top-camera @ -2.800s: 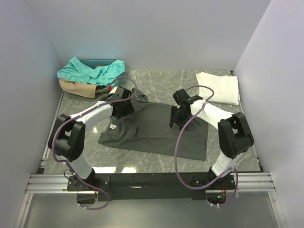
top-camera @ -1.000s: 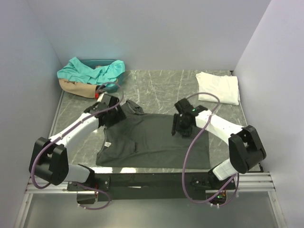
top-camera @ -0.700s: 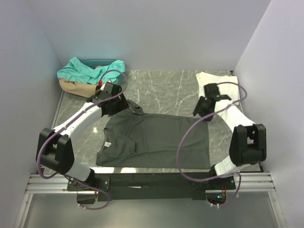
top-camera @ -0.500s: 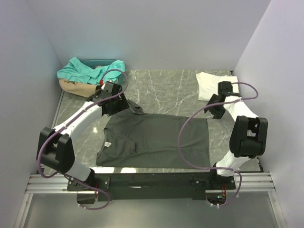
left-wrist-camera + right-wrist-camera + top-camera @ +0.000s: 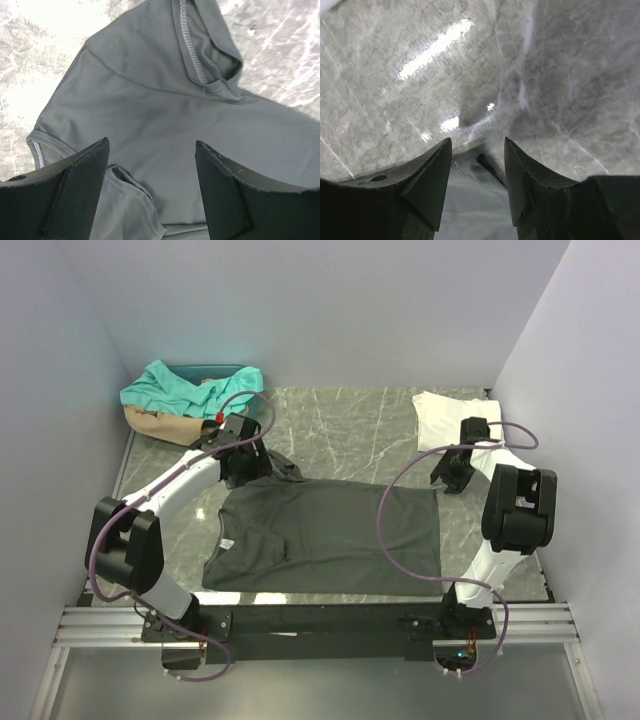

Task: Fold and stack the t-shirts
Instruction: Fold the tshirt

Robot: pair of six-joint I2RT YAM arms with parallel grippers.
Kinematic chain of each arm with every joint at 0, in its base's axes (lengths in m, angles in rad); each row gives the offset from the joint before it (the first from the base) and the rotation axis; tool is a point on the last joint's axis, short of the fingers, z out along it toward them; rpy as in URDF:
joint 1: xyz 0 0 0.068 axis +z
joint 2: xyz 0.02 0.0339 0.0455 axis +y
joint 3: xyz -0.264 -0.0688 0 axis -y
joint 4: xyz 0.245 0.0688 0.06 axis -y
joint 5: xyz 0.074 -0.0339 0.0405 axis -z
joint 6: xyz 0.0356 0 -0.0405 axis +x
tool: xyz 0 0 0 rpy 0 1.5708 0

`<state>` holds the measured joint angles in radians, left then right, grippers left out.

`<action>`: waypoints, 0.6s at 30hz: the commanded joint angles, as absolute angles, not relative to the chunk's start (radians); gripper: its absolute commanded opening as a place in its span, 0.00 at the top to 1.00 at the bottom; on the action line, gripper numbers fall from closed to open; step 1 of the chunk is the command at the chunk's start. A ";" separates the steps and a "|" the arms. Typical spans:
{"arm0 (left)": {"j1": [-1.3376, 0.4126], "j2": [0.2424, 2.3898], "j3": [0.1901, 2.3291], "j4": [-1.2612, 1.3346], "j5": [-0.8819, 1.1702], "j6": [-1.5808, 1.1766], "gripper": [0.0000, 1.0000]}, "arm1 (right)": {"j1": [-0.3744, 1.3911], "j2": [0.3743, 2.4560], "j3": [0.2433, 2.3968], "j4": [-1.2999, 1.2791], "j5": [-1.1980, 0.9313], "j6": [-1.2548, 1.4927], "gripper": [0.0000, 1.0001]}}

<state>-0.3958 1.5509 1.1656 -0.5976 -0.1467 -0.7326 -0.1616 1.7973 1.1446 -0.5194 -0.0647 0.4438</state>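
A dark charcoal t-shirt [image 5: 330, 535] lies spread flat on the marble table [image 5: 340, 430], its small neck label [image 5: 228, 543] at the left. My left gripper [image 5: 245, 462] hovers open over its far-left sleeve [image 5: 205, 50]; in the left wrist view the left gripper [image 5: 151, 145] has wide jaws and grey cloth [image 5: 150, 110] below. My right gripper [image 5: 450, 475] stands open at the shirt's far-right corner; in the right wrist view that corner [image 5: 475, 200] lies between and under the right gripper's [image 5: 476, 145] fingers. A folded white t-shirt [image 5: 455, 420] lies at the back right.
Teal [image 5: 190, 388] and tan [image 5: 160, 426] shirts are heaped at the back left over a bin [image 5: 225, 368]. Grey walls close in the table on three sides. Bare marble [image 5: 420, 75] lies beyond the right gripper.
My right arm swung from the middle of the dark shirt out to its far-right corner, its jaws narrowing a little. The left gripper rose a little over the sleeve. The shirt lies flatter.
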 commanded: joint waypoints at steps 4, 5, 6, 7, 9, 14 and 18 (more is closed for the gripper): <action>-0.390 1.578 1.206 -0.611 -0.140 -0.712 0.25 | -0.160 1.804 1.164 -0.488 -0.097 0.440 0.48; -0.387 1.580 1.204 -0.607 -0.140 -0.712 0.25 | -0.160 1.801 1.158 -0.488 -0.103 0.440 0.48; -0.387 1.580 1.201 -0.606 -0.137 -0.712 0.24 | -0.160 1.795 1.143 -0.485 -0.107 0.442 0.49; -0.385 1.586 1.197 -0.604 -0.135 -0.712 0.25 | -0.160 1.792 1.134 -0.483 -0.113 0.443 0.50; -0.383 1.591 1.193 -0.598 -0.130 -0.712 0.25 | -0.160 1.784 1.109 -0.476 -0.126 0.448 0.52; -0.374 1.623 1.200 -0.589 -0.115 -0.698 0.25 | -0.158 1.773 1.097 -0.488 -0.103 0.442 0.57; -0.368 1.654 1.212 -0.581 -0.109 -0.683 0.25 | -0.158 1.781 1.106 -0.503 -0.084 0.431 0.65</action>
<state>-0.3748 1.6375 1.1675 -0.6029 -0.1268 -0.7136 -0.1616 1.8027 1.1118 -0.4892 -0.1085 0.4461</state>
